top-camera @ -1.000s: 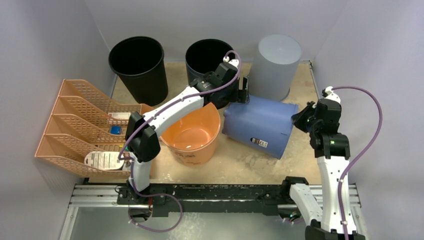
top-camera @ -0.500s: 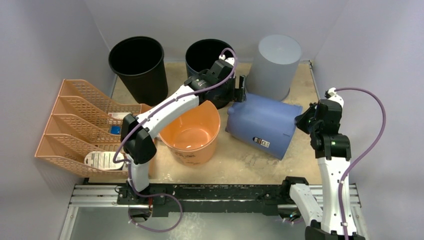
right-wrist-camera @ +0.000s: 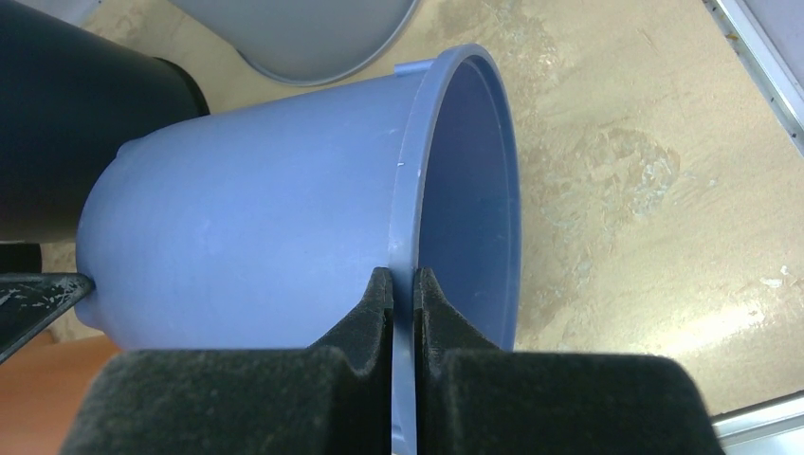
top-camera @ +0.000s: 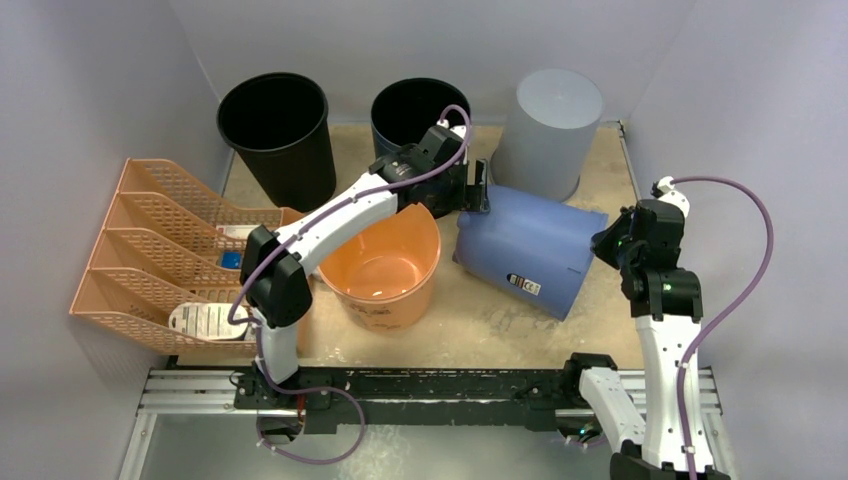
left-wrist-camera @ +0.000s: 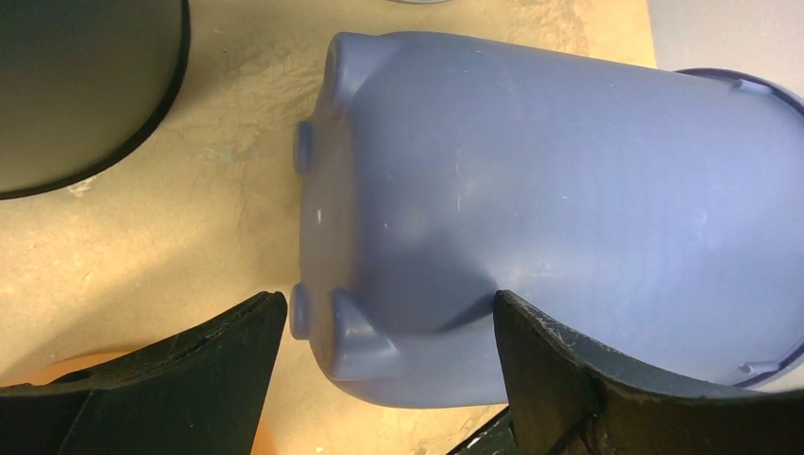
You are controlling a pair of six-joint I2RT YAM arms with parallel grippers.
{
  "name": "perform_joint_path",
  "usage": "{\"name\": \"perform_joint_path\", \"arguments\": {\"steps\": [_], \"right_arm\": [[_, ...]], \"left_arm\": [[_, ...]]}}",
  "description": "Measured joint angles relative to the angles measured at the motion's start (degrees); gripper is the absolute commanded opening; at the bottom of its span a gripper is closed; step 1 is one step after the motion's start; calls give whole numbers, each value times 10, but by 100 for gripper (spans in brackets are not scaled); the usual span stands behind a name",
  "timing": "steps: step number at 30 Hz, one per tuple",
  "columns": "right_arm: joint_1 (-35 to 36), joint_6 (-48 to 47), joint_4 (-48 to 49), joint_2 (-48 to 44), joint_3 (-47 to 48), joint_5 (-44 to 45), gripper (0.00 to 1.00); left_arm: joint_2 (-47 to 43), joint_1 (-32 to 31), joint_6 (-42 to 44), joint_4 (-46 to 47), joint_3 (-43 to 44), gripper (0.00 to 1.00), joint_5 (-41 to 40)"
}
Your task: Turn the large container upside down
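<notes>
Blue plastic bucket [top-camera: 525,245], smooth-walled with small feet on its base, lying on its side on the tabletop [top-camera: 480,325] beside an orange bucket [top-camera: 385,265]. Tipping step in hand: right jaws are clamped on the rim, while left jaws stand apart astride the base end, contact unclear. The next move likely calls for raising the base over until the rim lands flat. Grey bin [top-camera: 550,120] behind.
</notes>
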Motion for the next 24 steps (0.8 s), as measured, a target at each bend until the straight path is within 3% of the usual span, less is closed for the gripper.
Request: {"name": "perform_joint_path", "arguments": {"steps": [13,24], "right_arm": [[-1,0,-2,-1,0,10,0],[-11,21,11,-15,-18,28,0]], "left_arm": [[3,19,-37,70,-36,80,136],[3,38,-125,163,-36,80,210]]}}
